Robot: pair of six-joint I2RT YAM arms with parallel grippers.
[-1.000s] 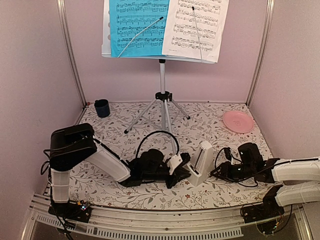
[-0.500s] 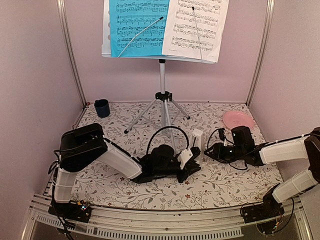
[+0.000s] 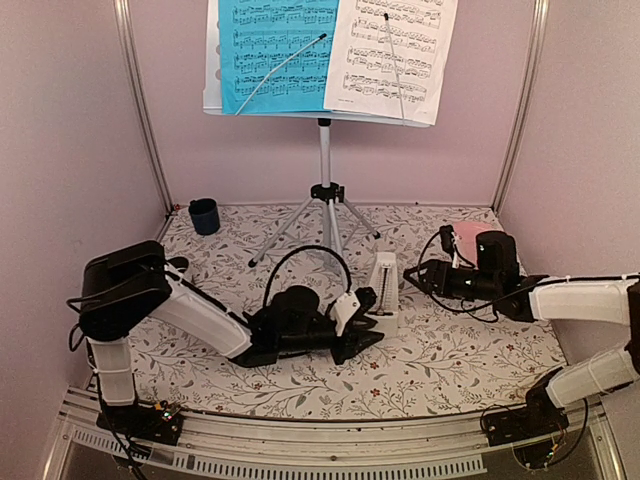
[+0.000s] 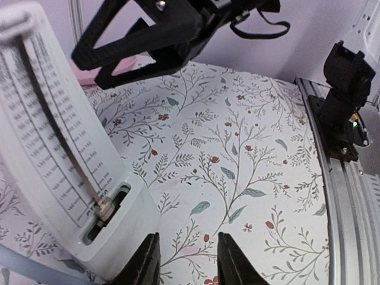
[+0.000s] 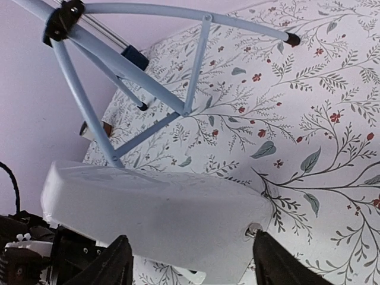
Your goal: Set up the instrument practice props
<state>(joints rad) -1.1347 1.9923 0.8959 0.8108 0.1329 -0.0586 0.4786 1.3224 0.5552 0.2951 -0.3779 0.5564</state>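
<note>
Left wrist view showed left fingers [image 4: 145, 264] slightly parted, empty, beside the metronome [image 4: 53, 154]; right fingers [image 5: 113, 264] gaped wide, gripping nothing.

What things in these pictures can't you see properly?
- Blue music sheet and white music sheet: tops cut off by the top view's upper edge; the notes are too small to read.
- Pink plate: top view, partly hidden behind the right arm.
- Metronome: left wrist view, its left side runs off the edge.
- Dark blue cup: top view, too small to see inside.
</note>
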